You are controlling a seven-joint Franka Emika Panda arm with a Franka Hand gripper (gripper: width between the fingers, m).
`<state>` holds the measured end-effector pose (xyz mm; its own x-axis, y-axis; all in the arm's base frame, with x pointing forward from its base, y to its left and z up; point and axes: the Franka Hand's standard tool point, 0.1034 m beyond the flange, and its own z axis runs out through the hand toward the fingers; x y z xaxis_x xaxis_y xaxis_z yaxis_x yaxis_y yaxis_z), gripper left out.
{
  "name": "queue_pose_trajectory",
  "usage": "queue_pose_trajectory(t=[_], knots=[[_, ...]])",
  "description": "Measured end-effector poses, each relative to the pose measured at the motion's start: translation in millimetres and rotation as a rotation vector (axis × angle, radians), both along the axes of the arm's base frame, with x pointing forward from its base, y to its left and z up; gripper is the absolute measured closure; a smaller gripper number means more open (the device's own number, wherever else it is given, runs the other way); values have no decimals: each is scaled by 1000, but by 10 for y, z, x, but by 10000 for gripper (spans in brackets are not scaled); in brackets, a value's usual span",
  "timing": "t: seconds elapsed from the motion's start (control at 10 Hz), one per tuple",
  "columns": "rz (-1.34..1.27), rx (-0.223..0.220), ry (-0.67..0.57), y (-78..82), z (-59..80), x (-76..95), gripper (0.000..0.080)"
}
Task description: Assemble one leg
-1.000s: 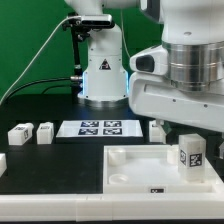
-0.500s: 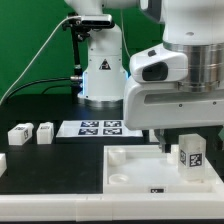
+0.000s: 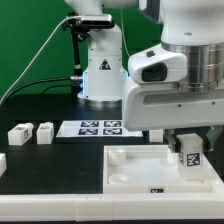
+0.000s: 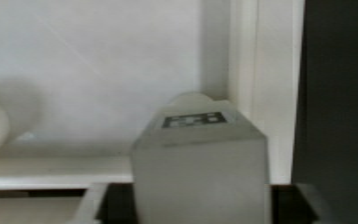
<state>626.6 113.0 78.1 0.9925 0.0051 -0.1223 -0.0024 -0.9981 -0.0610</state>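
Over the last second my gripper point(image 3: 187, 141) stayed over the leg point(image 3: 191, 158), which stood upright on the white panel point(image 3: 130, 166). Fingers straddled it; whether they had closed I could not tell. Grasp looked imminent.

My claw point(image 3: 188, 141) hangs low over the leg point(image 3: 193, 158) standing on the white panel point(image 3: 135, 170), and my own body blocks that side. The panel's middle lies bare. On the exterior view's left, two small blocks point(image 3: 32, 133) stand on open black tabletop point(image 3: 50, 165).
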Motion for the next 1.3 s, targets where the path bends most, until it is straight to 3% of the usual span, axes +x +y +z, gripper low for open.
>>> queue_pose_trajectory(t=[0.4, 0.9, 1.1, 1.2, 1.3], knots=[[-191, -21, 12, 15, -2, -4, 508], [-972, -65, 106, -1, -21, -23, 508], [-1246, -106, 129, 5, -18, -16, 507], [-1353, -138, 156, 1, -14, -31, 506], [-1357, -138, 156, -1, -15, -31, 506]])
